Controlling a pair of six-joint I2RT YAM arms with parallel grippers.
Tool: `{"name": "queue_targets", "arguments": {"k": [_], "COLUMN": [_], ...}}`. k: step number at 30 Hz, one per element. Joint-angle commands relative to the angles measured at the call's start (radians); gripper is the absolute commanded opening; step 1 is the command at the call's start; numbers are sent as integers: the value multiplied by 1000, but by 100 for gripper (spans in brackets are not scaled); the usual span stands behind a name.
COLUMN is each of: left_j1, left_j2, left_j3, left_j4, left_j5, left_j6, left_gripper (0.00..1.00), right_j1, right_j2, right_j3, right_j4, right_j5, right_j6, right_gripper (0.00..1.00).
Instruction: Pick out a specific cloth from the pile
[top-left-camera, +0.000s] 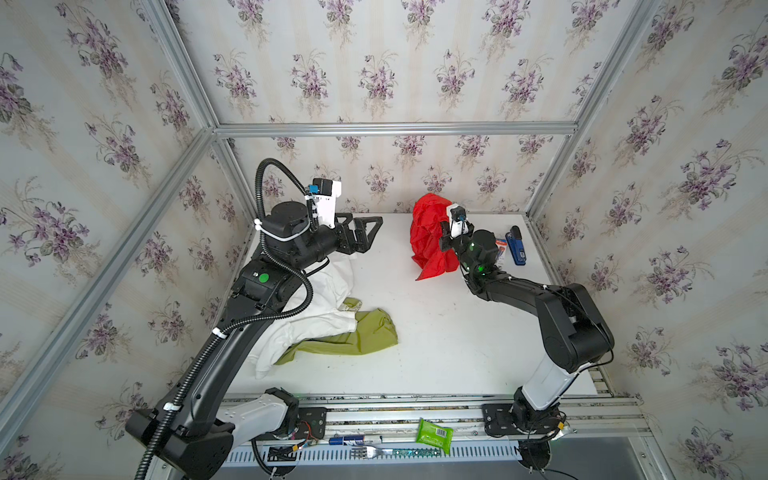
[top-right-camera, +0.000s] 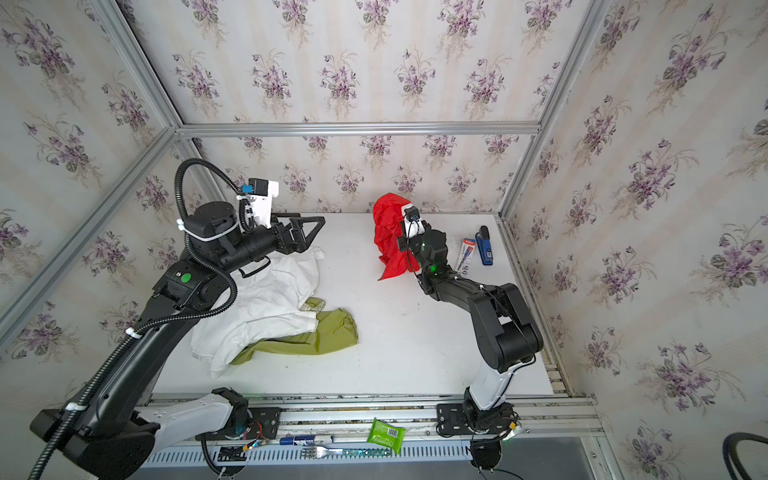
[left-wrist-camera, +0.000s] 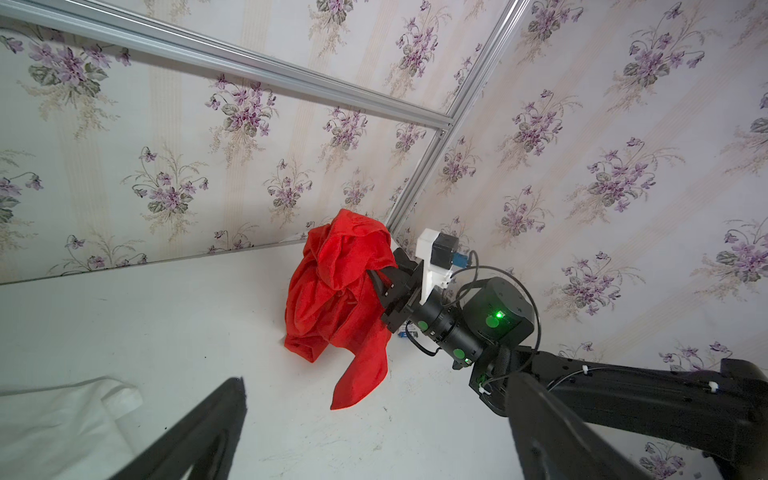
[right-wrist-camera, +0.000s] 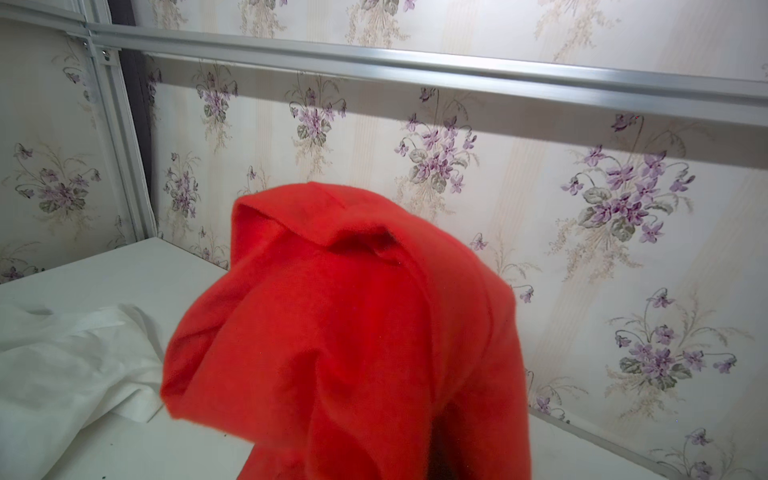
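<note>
The bright red cloth (top-left-camera: 428, 237) (top-right-camera: 388, 237) hangs bunched from my right gripper (top-left-camera: 444, 233) (left-wrist-camera: 380, 282), which is shut on its upper part, over the back of the table and well apart from the pile. In the right wrist view the cloth (right-wrist-camera: 353, 332) hides the jaws. A loose tail (left-wrist-camera: 357, 386) dangles; whether the lowest fold touches the table I cannot tell. The pile lies at the left: a white garment (top-left-camera: 316, 316) (top-right-camera: 257, 311) over an olive-green cloth (top-left-camera: 357, 336) (top-right-camera: 316, 338). My left gripper (top-left-camera: 372, 232) (top-right-camera: 316, 228) is open and empty above the garment's far edge, its fingers (left-wrist-camera: 199, 432) wide apart.
A blue stapler (top-left-camera: 515, 247) (top-right-camera: 484, 247) and a slim packet (top-right-camera: 467, 253) lie at the back right by the frame post. A green packet (top-left-camera: 434, 434), a fork and a battery sit on the front rail. Floral walls and aluminium frame close in three sides.
</note>
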Motion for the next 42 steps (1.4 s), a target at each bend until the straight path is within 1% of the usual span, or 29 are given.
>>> {"name": "queue_targets", "arguments": {"k": [1, 8, 17, 21, 35, 40, 42], "left_j1": [0, 1, 1, 3, 4, 4, 5], "left_j2": [-2, -10, -19, -27, -39, -42, -45], "left_j3": [-5, -20, -32, -39, -54, -60, -63], "left_j4": [25, 25, 26, 26, 25, 25, 25], "left_j5": [-4, -11, -9, -17, -15, -17, -18], "left_j6": [12, 16, 14, 14, 13, 14, 14], "left_gripper": [100, 100, 100, 100, 100, 100, 100], "right_j1": [1, 1, 0, -8, -9, -14, -15], "right_j2": [23, 78, 146, 178, 231, 249, 256], "right_j3": [27, 59, 121, 139, 130, 136, 137], "right_j4": [72, 42, -12, -12, -12, -12, -42], "right_j5": [27, 60, 72, 46, 34, 21, 19], "right_j6": [14, 12, 55, 117, 224, 303, 336], "right_gripper": [6, 6, 6, 6, 5, 6, 6]}}
